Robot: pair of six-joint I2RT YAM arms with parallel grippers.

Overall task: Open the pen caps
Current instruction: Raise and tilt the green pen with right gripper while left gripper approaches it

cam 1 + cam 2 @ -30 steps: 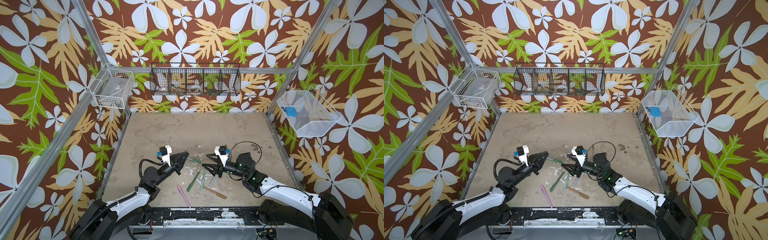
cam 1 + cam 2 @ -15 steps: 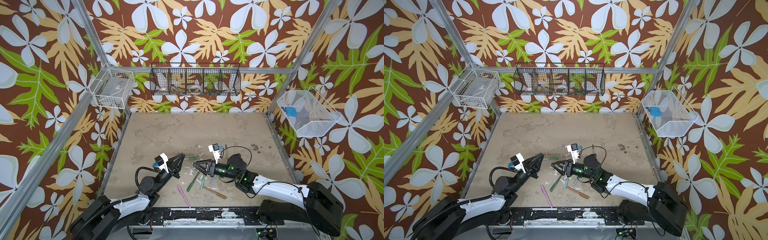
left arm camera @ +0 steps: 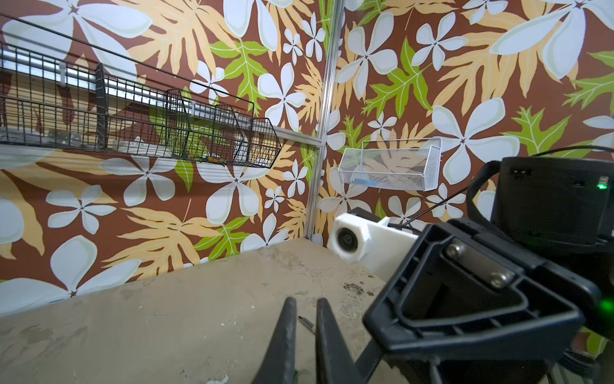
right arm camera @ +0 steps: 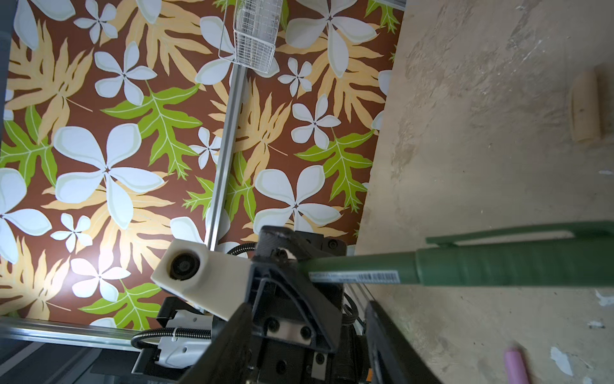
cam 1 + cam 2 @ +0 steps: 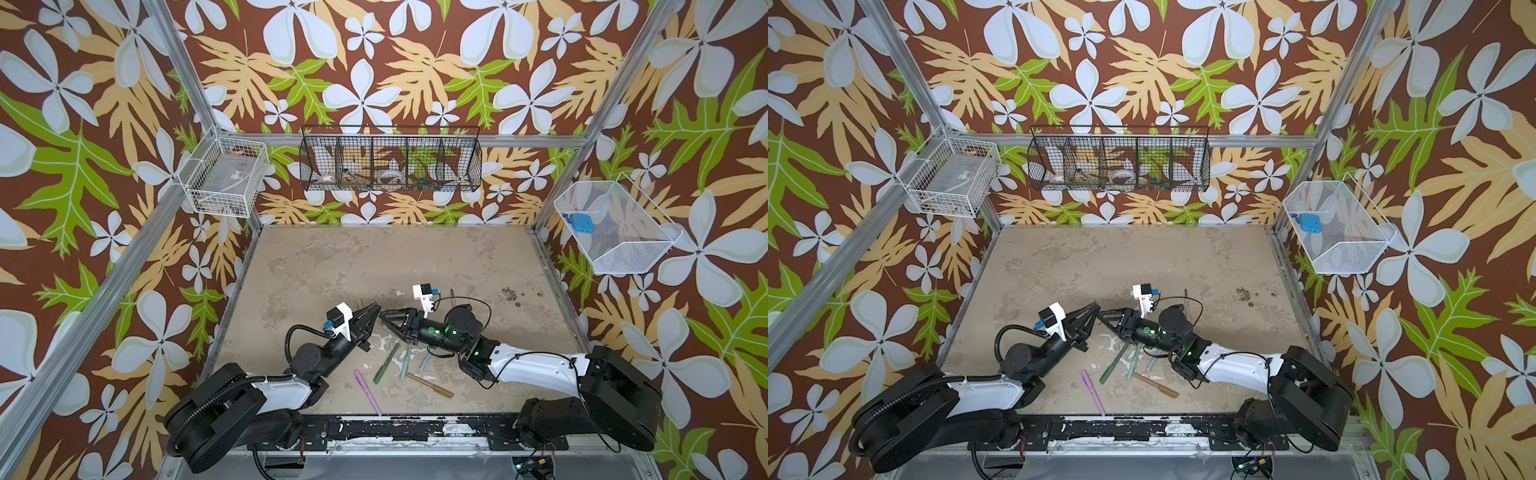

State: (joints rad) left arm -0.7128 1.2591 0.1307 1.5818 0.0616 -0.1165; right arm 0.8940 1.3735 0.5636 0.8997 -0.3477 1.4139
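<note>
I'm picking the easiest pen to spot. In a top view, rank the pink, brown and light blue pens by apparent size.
Pink pen and brown pen: about equally long, so tied for largest.
Light blue pen: smallest as seen, though the right arm may hide its upper end.

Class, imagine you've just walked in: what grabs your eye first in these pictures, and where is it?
The loud floral wallpaper on all walls. Then the left gripper and right gripper, nearly tip to tip above the table, the left shut on a green pen. Loose pens lie scattered on it close by.
</note>
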